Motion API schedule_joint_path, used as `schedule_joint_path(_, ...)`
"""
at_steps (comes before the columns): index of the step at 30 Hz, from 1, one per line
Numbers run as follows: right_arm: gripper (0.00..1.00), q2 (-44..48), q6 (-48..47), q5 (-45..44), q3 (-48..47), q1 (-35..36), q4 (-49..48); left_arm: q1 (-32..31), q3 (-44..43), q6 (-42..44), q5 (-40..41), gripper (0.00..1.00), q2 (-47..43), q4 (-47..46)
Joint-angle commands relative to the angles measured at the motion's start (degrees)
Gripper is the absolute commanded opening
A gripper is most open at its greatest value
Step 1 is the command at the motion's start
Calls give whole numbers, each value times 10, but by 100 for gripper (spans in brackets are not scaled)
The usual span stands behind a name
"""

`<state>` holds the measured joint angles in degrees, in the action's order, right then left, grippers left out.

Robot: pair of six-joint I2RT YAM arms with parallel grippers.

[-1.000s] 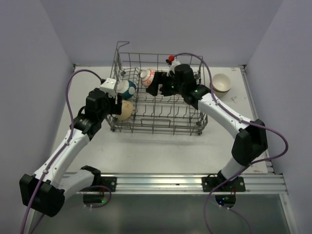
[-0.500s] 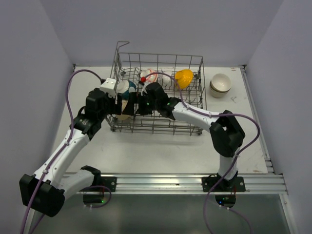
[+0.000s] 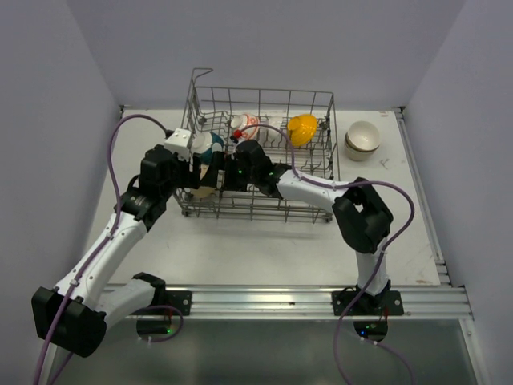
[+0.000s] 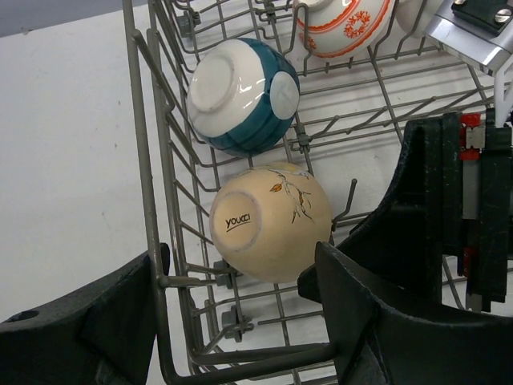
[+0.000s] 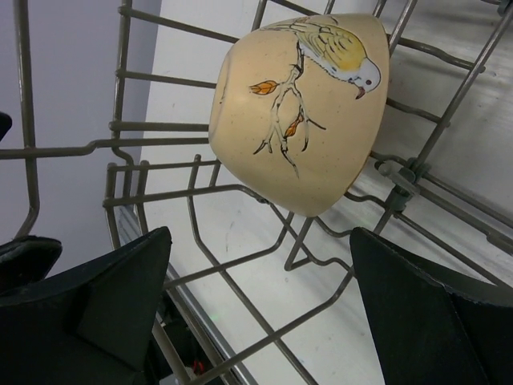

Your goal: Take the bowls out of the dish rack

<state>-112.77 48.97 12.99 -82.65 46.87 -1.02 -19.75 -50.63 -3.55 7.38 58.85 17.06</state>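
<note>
A matte white table (image 3: 240, 249) sits boxed in by plain pale lilac walls (image 3: 48, 72). A large rectangular grey wire dish rack (image 3: 272, 200) stands towards the back of it.

At the rack's left end a small round cream ceramic bowl (image 4: 268, 220) lies tipped on its side among the tines, its foot ring facing the left wrist camera. The left gripper (image 4: 240, 265) is spread wide around this spot. One black finger is outside the rack's end wall and the other inside, with the bowl between the tips. Whether the inner finger touches the bowl cannot be told.

The right gripper (image 5: 260, 241) comes at the same cream ceramic bowl (image 5: 296, 104) from the opposite side. Its jaws are also wide apart, and the bowl sits just beyond the fingertips, ungripped.

The bowl's speckled, smooth glaze carries a painted yellow bird on a twig with orange leaves.

Just behind it, a glossy white-and-teal ribbed bowl (image 4: 240, 96) rests on its side, base outward. Farther back are a white bowl with orange-red pattern (image 4: 345, 24) and a bright yellow bowl (image 3: 302, 128), both inside the rack.

Two stacked cream bowls (image 3: 362, 138) stand upright on the table, just right of the rack.
</note>
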Motion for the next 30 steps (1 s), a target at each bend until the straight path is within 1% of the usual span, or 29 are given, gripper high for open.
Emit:
schedule_joint_path(1,98,-15,27,-12,-11,0,-47,-12,-10,11,-94,75,-22,-35)
schedule_joint_path(4,99,-25,40,-12,-12,0,-63,-11,-10,11,-100,79,-22,-36)
schedule_joint_path(6,99,-32,46,-16,-13,2,-76,-12,-10,12,-109,89,-22,-37)
schedule_joint_path(8,98,-40,53,-17,-13,2,-86,-13,-10,12,-114,95,-22,-37)
schedule_joint_path(9,98,-43,55,-13,-10,2,-101,-12,-10,13,-116,100,-22,-37)
schedule_joint_path(15,99,-29,73,-8,31,5,-201,-13,-10,13,-111,100,-23,-37)
schedule_joint_path(19,98,-14,69,-6,57,6,-247,-13,-10,12,-113,100,-22,-38)
schedule_joint_path(24,99,-20,97,22,81,7,-332,-13,-10,11,-113,100,-20,-38)
schedule_joint_path(28,99,-20,107,29,94,8,-363,-13,-10,11,-114,100,-19,-39)
schedule_joint_path(30,96,-28,118,43,92,8,-378,-13,-10,9,-115,100,-19,-38)
